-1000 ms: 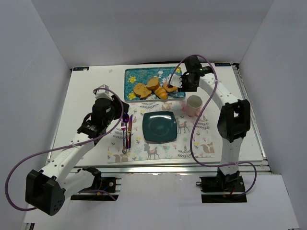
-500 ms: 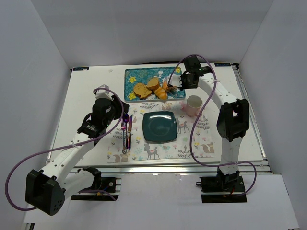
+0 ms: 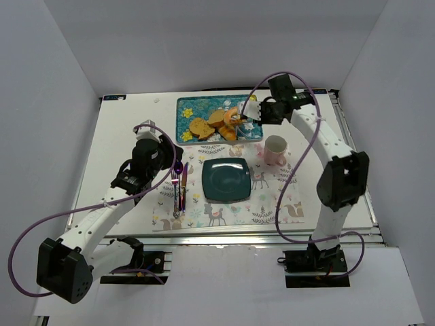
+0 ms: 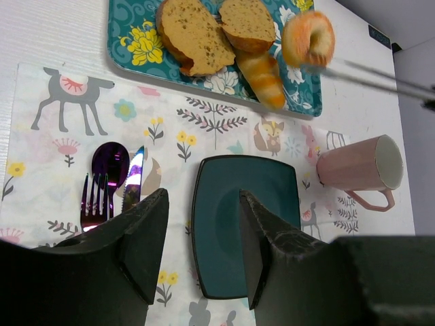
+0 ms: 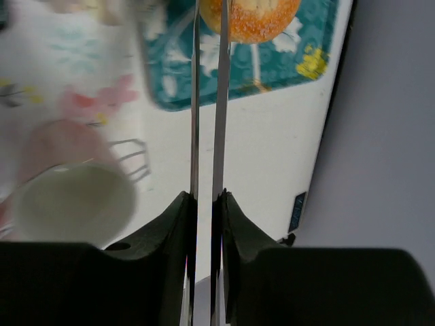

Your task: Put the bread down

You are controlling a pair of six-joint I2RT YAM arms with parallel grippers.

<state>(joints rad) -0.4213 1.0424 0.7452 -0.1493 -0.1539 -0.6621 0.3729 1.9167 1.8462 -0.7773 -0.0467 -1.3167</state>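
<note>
The right claw (image 5: 208,13) is reaching over the tray (image 4: 122,27), which is lying on the worktop (image 3: 122,136) on the far side of the dark teal plate (image 4: 245,231). The two long, thin arms of the metal tongs it holds are drawn in to a narrow gap and are pinching a round, orange-crusted bun (image 4: 308,37). The bun is hanging over the right half of the tray, beyond the plate's far right corner. The bun is lifted clear of the tray.

Three more pieces are lying on the tray. Two cut slices (image 4: 194,34) are side by side beyond the plate's far left corner. A long glazed roll (image 4: 262,78) is lying at the tray's near edge, straight beyond the plate.

The plate itself is sitting bare on a placemat (image 4: 68,136) printed with animals. A pink mug (image 4: 353,170) is standing just off the plate's far right corner, with its handle pointing to the near side. To the left of the plate, a fork (image 4: 95,204), a purple spoon (image 4: 111,159) and a knife (image 4: 134,176) are lying close together.

The left claw (image 4: 202,224) is hanging to the left of the plate, by the far end of the cutlery. Its jaws are about half open and are gripping nothing.
</note>
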